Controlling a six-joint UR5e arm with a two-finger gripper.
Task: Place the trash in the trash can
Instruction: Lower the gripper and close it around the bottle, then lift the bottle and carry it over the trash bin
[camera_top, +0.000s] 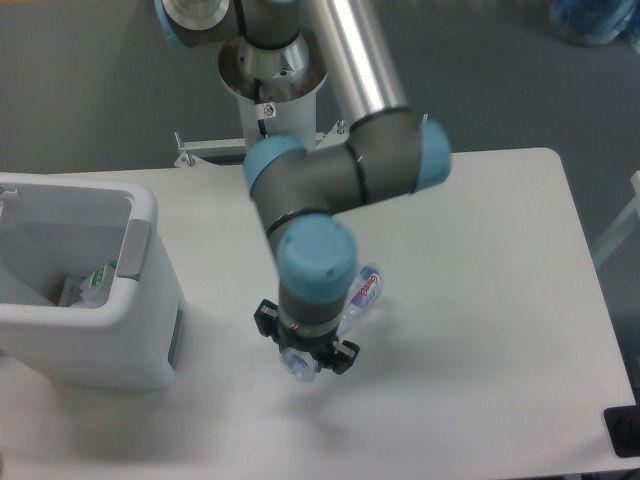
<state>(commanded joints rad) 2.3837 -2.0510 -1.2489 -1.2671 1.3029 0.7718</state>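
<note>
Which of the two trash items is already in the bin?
The plastic bag with green print: it lies inside the white bin. The water bottle is over the table at the gripper.

Bare bench (480, 300) lies right of the tool (306, 352); leftward, the trash can (140, 300) wall stands in the way.
</note>
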